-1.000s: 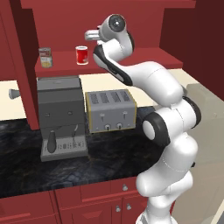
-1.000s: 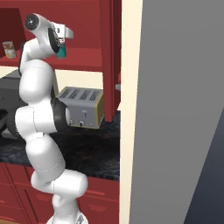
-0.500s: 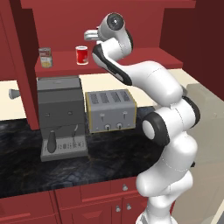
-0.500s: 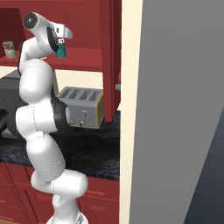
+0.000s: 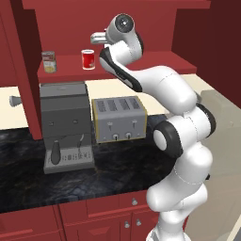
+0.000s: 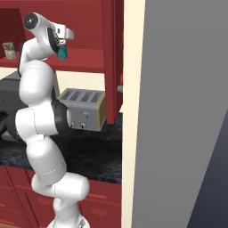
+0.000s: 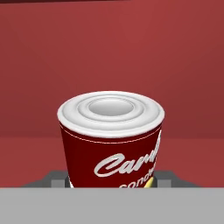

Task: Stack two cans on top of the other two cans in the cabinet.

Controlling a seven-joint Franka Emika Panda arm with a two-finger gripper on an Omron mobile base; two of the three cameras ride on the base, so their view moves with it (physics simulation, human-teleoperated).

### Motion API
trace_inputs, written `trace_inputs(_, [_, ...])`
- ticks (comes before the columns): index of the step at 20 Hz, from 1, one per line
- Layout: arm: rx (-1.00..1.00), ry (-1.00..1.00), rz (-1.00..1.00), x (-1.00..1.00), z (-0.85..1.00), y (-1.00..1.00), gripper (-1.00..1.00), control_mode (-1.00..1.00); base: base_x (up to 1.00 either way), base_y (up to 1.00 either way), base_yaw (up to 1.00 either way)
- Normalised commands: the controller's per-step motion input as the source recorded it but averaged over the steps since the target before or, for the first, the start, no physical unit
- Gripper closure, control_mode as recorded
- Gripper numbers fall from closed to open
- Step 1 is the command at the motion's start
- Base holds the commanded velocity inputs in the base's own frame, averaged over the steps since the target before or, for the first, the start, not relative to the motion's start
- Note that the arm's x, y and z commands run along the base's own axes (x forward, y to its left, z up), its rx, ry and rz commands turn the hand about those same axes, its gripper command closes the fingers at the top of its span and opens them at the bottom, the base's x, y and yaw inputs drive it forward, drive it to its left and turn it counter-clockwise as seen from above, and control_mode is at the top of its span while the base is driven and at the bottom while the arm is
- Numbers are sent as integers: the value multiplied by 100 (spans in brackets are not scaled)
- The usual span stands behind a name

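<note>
A dark red soup can with white cursive lettering and a ridged white-grey lid point(image 7: 111, 140) stands upright between the robot's two dark finger tips, which are around its lower sides; it is on the shelf in front of the plain red back wall of the large dark red wooden wall cabinet point(image 5: 155, 63). From the left base view, the white arm reaches up from the lower right to the cabinet's inner shelf, its hand point(image 5: 100, 37) raised above shelf level. On that shelf a bright red can with a white top band point(image 5: 88, 59) stands upright just to the left of the hand, and a can with a tan-grey label and a red upper band point(image 5: 49, 61) stands well apart, further left near the cabinet's side wall. From the right base view, a plain teal can point(image 6: 62, 52) shows on the shelf beside the hand, partly hidden by the wrist. Below the shelf, on the dark speckled stone counter point(image 5: 28, 174), a grey coffee machine point(image 5: 65, 126) and a four-slot silver toaster with tan sides point(image 5: 118, 118) stand side by side.
</note>
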Motion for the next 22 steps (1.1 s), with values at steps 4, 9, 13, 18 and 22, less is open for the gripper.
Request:
trace_inputs(4, [0,0,0,0,-14,0,100,-100,0,0,0])
trace_inputs(9, [0,0,0,1,-14,0,-100,-100,0,0,0])
trace_inputs(13, [0,0,0,0,-11,0,-100,-100,0,0,0])
trace_inputs(18, [0,0,0,0,-3,0,-100,-100,0,0,0])
trace_inputs(22, [0,0,0,0,0,0,-100,-100,0,0,0])
